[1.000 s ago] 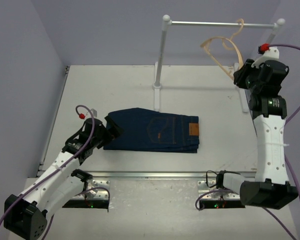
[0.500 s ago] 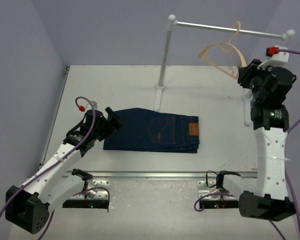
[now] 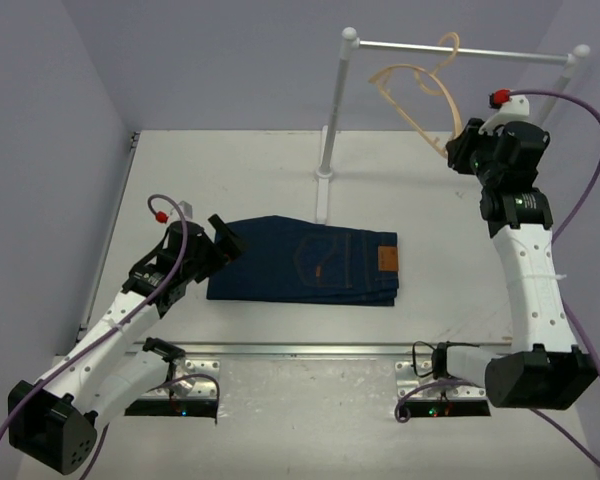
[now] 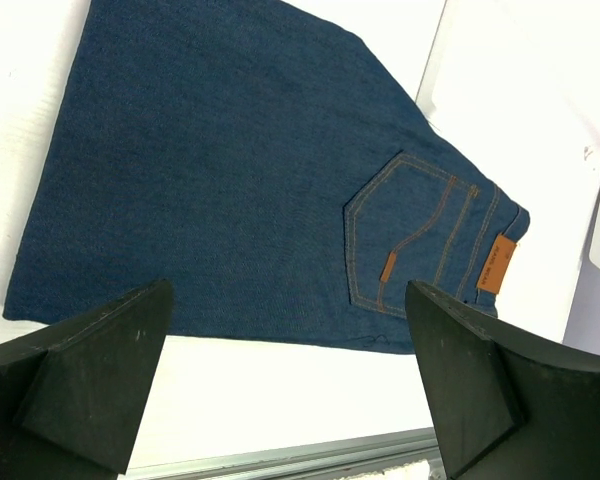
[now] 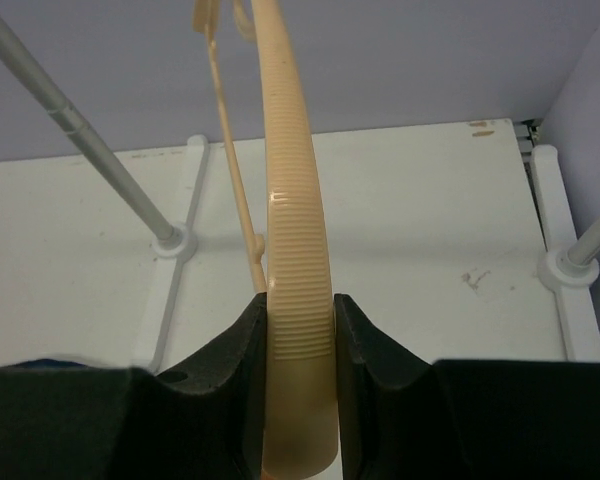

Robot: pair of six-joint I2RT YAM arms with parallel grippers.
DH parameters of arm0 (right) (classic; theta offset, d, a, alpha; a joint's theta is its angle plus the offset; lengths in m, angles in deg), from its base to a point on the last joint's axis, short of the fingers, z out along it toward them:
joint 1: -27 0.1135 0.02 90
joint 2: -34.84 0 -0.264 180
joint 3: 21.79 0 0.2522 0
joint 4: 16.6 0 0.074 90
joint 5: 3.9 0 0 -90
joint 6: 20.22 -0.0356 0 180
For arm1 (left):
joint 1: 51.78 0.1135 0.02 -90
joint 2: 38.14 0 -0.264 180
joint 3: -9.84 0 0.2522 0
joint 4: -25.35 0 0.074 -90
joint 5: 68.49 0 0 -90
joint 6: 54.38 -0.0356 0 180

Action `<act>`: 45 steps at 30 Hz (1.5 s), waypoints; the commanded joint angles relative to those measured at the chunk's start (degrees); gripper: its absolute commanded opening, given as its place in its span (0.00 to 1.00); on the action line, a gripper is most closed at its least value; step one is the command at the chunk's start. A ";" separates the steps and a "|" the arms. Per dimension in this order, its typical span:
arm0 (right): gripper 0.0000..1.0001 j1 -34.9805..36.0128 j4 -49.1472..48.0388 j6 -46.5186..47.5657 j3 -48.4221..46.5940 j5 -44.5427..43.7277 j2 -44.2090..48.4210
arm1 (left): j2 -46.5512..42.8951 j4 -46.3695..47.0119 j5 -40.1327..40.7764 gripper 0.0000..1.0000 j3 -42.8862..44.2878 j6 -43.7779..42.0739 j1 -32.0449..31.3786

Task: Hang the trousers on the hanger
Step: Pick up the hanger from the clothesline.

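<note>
Between the fingers of the right pincer (image 5: 298, 310) sits the hanger (image 5: 295, 250), one ribbed tan arm clenched tight between both black pads. From the overhead camera the right pincer (image 3: 458, 148) is raised high beside the far right of the table (image 3: 230, 170), gripping the hanger (image 3: 412, 85) by its lower end. The hanger's long axis slants up and away from that pincer toward the left. Its hook is at the top, against the white rail (image 3: 460, 48); I cannot tell whether the hook bears on the rail. The second, thinner bar of the hanger runs just left of the gripped arm in the wrist view.

The left pincer (image 3: 223, 243) is released, its fingers spread wide. It hovers just off the left short end of the trousers (image 3: 305, 262), apart from the cloth. In its own camera the trousers (image 4: 230, 170) lie ahead of the left pincer (image 4: 288, 290), beyond the gap between the fingers. They are folded flat on the table, their long axis running away from this pincer toward the right arm's side. The waistband end, with its brown patch (image 4: 496, 265), is the end farthest from the pincer, and the back pocket with orange stitching faces up.

Counted: one pair of trousers, one hanger, one rail carried on two ball-topped posts (image 3: 335, 110).
</note>
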 commanded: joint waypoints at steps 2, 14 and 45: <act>0.00 4.08 0.39 4.40 -4.93 -2.00 -5.24 | -0.59 1.92 0.10 1.00 0.81 -1.31 0.61; 0.50 6.05 -1.31 4.56 -1.83 -1.50 -3.64 | 0.26 2.92 -0.12 1.00 -0.19 -2.35 0.70; 0.00 13.62 15.99 5.15 -32.04 -2.57 -27.93 | 1.56 4.66 -0.71 1.00 -1.32 -6.85 0.96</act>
